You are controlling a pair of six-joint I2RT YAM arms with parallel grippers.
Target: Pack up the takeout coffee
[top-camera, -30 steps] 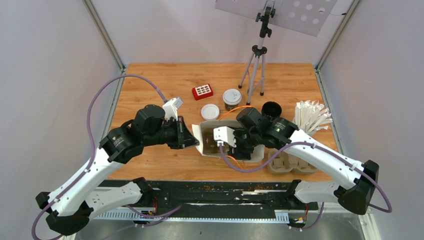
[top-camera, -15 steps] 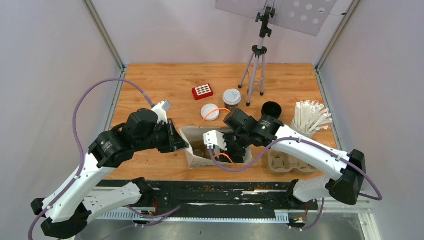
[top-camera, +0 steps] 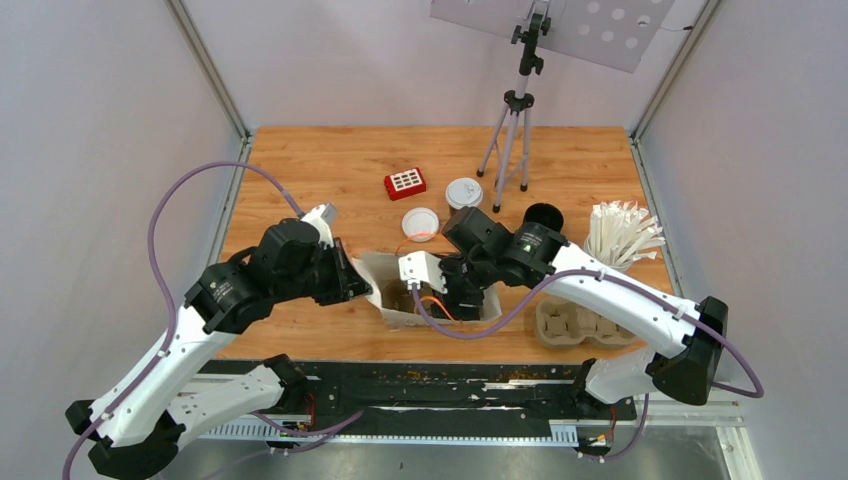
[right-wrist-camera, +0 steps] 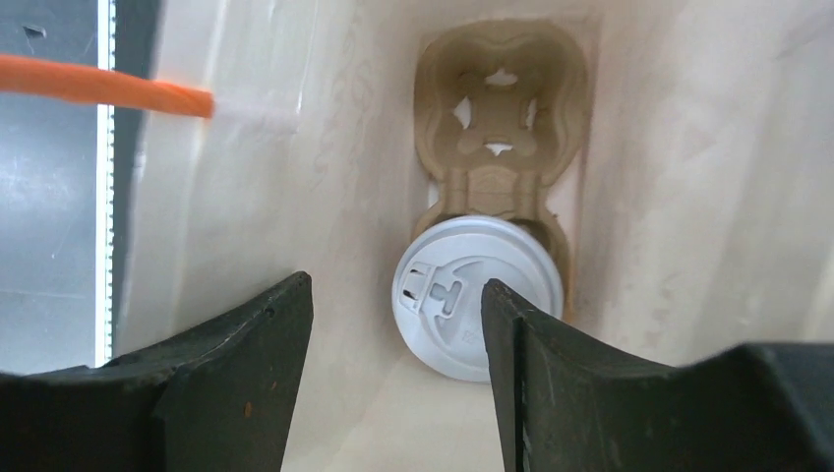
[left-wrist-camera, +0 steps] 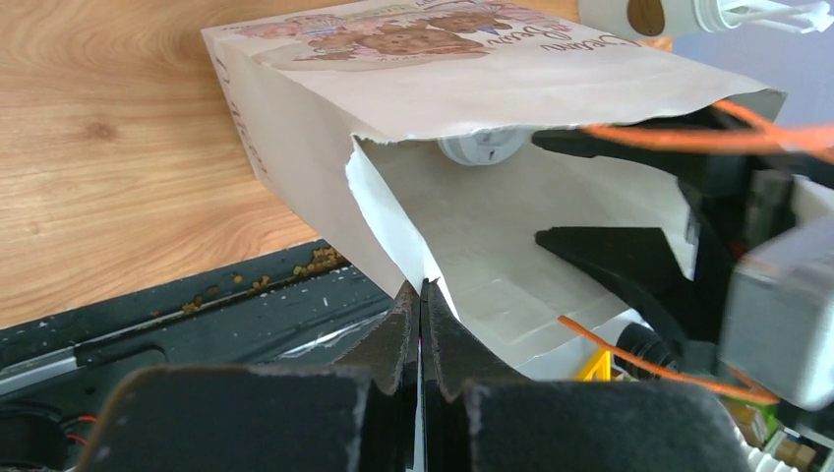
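Observation:
A white paper bag (top-camera: 392, 300) stands open near the table's front edge. My left gripper (left-wrist-camera: 421, 287) is shut on the torn edge of its mouth. My right gripper (right-wrist-camera: 395, 285) is inside the bag, open, with nothing between its fingers (right-wrist-camera: 231, 374). Past the fingertips a takeout coffee with a white lid (right-wrist-camera: 479, 295) sits in one pocket of a brown cup tray (right-wrist-camera: 502, 98) at the bag's bottom. The tray's other pocket is empty. Another lidded takeout coffee (top-camera: 462, 190) stands on the table behind the right arm, partly hidden by it.
A loose white lid (top-camera: 420, 223) and a red block (top-camera: 405, 182) lie behind the bag. An open black cup (top-camera: 543, 217), a cup of wrapped straws (top-camera: 620, 235) and a second cup tray (top-camera: 580, 325) are on the right. A tripod (top-camera: 512, 130) stands at the back.
The bag has been drawn left by my left gripper. My right arm has followed it left, its gripper still inside the bag.

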